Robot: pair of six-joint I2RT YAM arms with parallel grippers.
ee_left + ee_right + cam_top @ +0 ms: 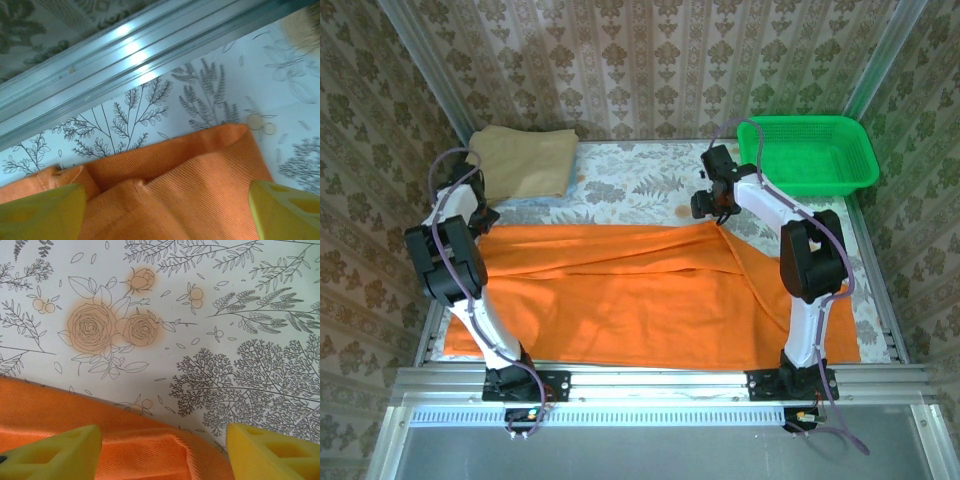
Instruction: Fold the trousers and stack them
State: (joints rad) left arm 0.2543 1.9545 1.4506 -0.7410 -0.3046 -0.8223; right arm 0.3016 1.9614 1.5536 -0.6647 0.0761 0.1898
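— While we look down from above, where do we find the bright orange soft-fabric trousers (pixel 640 300)?
— We see them spread flat over the flower-printed table (pixel 620 175), one layer lying over another. They form a wide band from the left side to the right edge.
— And the left pincer (pixel 165 202)?
— Its yellow fingers (pixel 45 212) stand wide apart over the far left corner of the trousers. The cloth lies loose between them and nothing is gripped.
— The right pincer (pixel 164 440)?
— Open as well, we judge. It hangs over the far edge of the trousers, with a fold of orange between its fingers but not pinched.
— What else do we see?
— A green plastic mesh basket (pixel 865 165) stands at the far right corner. A folded tan cloth (pixel 525 160) lies at the far left, just beyond the trousers.
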